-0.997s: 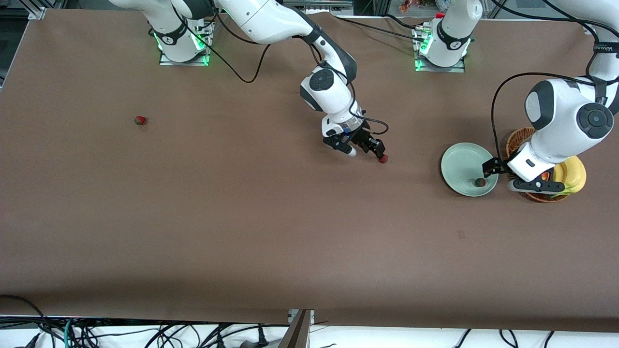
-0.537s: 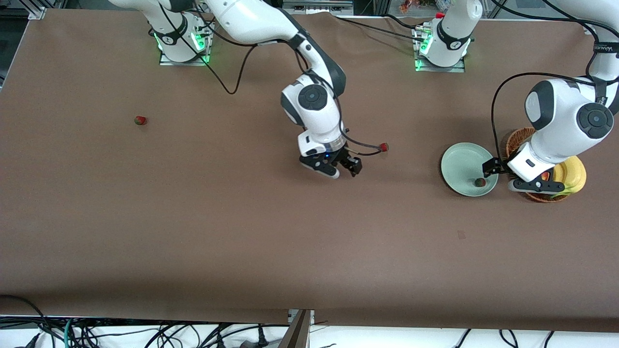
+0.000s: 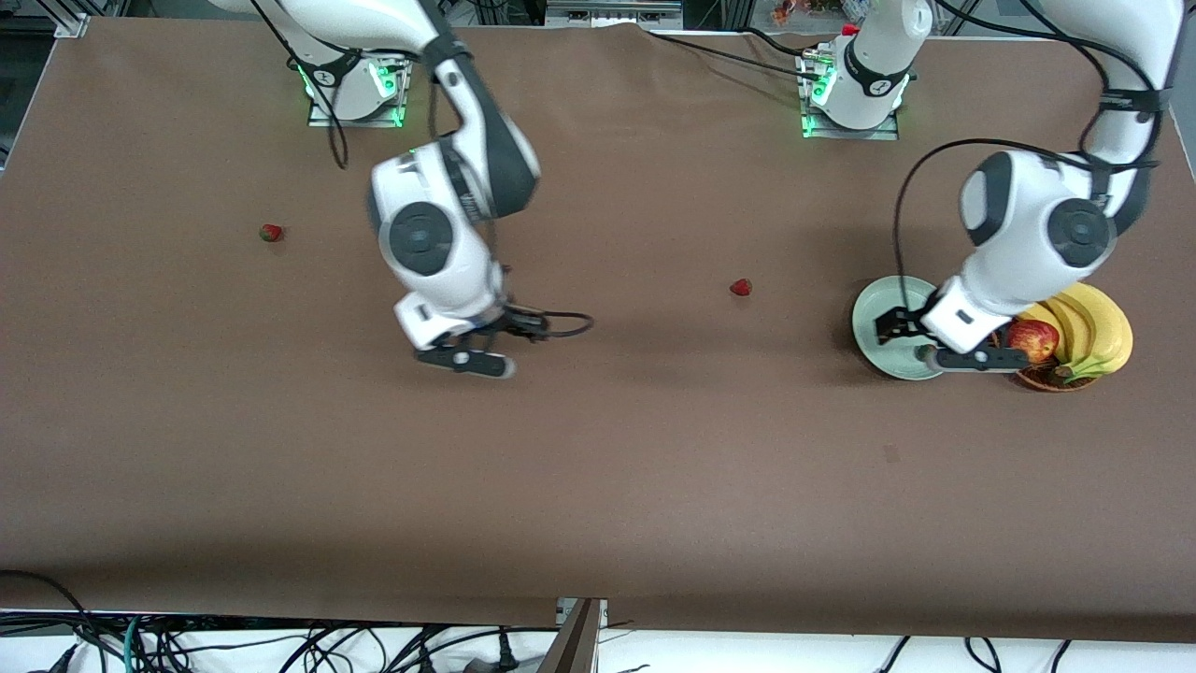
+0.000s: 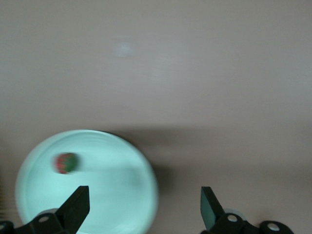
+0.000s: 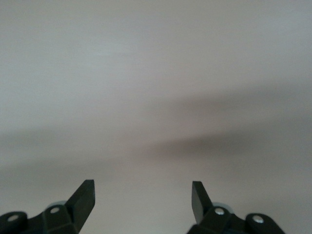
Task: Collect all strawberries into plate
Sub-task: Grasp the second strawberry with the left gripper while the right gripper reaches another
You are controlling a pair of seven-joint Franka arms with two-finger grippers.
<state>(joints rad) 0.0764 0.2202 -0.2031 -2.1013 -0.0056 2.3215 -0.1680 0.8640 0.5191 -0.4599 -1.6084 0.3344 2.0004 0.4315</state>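
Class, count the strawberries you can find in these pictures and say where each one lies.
3. One strawberry lies on the plate, mostly hidden under the left gripper in the front view. One lies on the table mid-way. One lies toward the right arm's end.

Readable text: we find none in any of the three views.
Arm bases: we see small dark marks on the collars of the two bases along the top edge of the worktop [image 3: 598, 449], too small for us to read.
Arm casings: we make out no legible brand or lettering.
Worktop: we see no labels, numbers or signs on its brown surface.
Wrist views: we see no writing.
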